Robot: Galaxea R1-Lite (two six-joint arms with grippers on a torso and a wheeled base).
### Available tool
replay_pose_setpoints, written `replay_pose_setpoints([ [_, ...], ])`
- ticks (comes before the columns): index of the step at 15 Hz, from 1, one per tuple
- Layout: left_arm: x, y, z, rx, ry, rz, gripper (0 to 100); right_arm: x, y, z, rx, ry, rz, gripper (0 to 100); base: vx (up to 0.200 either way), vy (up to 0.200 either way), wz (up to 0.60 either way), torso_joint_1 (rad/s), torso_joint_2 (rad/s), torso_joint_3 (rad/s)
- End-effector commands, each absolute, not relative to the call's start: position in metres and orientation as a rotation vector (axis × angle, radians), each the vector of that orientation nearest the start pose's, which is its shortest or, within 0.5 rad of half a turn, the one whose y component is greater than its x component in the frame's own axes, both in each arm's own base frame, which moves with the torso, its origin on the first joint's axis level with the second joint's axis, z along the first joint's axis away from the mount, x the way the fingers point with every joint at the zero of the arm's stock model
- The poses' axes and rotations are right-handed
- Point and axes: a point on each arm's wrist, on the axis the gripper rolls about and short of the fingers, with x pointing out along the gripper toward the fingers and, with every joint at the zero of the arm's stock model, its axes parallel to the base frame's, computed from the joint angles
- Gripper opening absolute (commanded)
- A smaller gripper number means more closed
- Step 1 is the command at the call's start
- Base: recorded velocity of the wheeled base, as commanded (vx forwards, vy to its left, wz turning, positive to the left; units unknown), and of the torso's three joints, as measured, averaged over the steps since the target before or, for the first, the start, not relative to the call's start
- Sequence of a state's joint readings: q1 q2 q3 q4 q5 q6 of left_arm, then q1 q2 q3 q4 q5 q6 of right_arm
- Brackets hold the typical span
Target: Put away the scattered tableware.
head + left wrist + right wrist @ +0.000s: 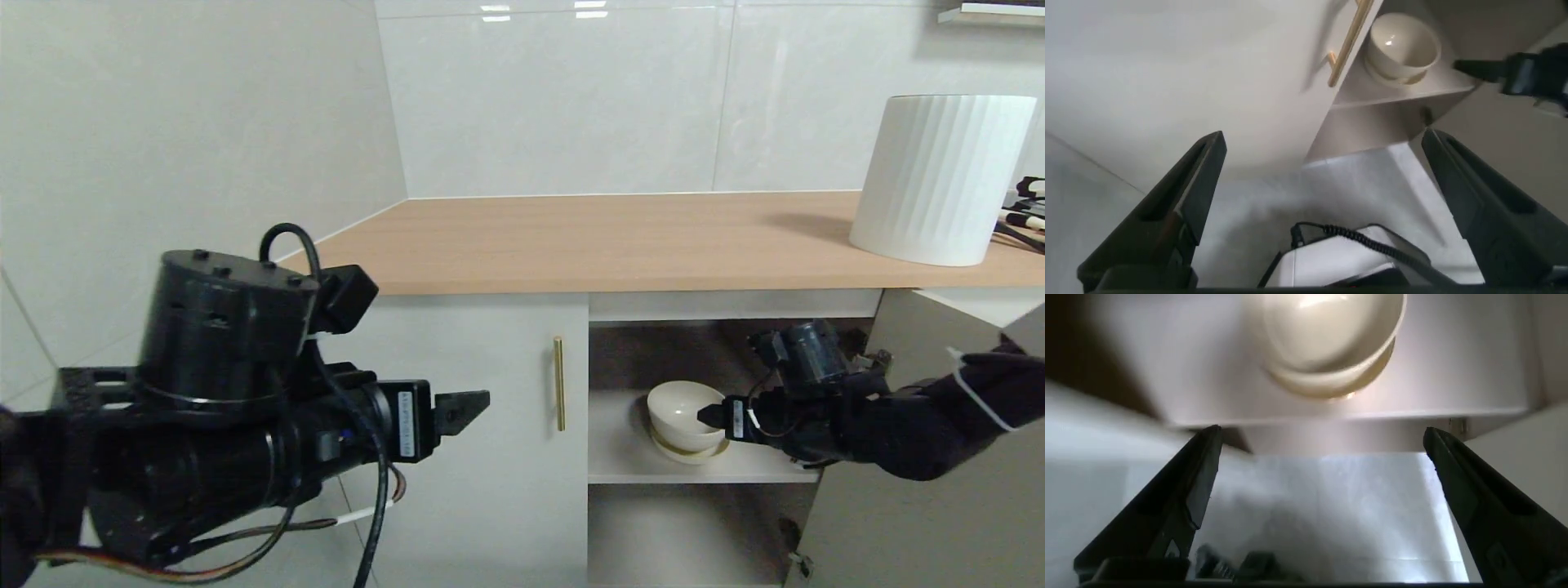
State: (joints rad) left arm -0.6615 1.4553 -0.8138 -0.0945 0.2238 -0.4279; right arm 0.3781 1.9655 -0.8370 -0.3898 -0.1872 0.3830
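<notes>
Step in hand, as I judge it: the placing end of a put-away. The bowl [684,412] sits on the cupboard shelf [620,459], stacked in a shallower dish [691,454], inside the open compartment under the bench [571,237].

The right pincer [712,415] is inside the cupboard at the bowl's side. In the right wrist view it is spread wide and holds nothing, and the bowl [1327,335] lies ahead of the fingertips, not between them. From the head view I can't tell if a tip touches the rim. The left pincer [461,408] hangs in front of the closed door, also wide open and empty.

Next move, my guess: draw the right arm straight back out. It needs to keep level and clear of the rim, since the stack could tip or slide. The open door [898,523] is close beside that arm.

Materials:
- Bowl: glossy cream, round and deep, looks like ceramic, so hard and slippery.
- Dish: same cream tone, with a flatter rim.
- Shelf and doors: smooth matte white panels.
- Handle [559,384]: a slim brass-coloured bar.
- Bench: wood-grain top.
- A white ribbed cylinder [939,180] stands on the bench at the right.
</notes>
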Motion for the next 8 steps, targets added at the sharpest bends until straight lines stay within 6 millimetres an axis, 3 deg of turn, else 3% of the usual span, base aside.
replay_pose_setpoints([
  [1,0.16,-0.111,0.213,-0.223,0.505,-0.311,100,0.253,0.115,0.119,0.158,0.676,0.124,100,0.0,0.0,0.0,0.0,0.0,0.0],
  [4,0.158,-0.099,0.217,-0.256,0.493,-0.318,100,0.224,0.102,0.124,0.168,0.671,0.14,100,0.0,0.0,0.0,0.0,0.0,0.0],
  [8,0.163,-0.102,0.213,-0.25,0.517,-0.318,100,0.205,0.099,0.13,0.167,0.668,0.186,100,0.0,0.0,0.0,0.0,0.0,0.0],
])
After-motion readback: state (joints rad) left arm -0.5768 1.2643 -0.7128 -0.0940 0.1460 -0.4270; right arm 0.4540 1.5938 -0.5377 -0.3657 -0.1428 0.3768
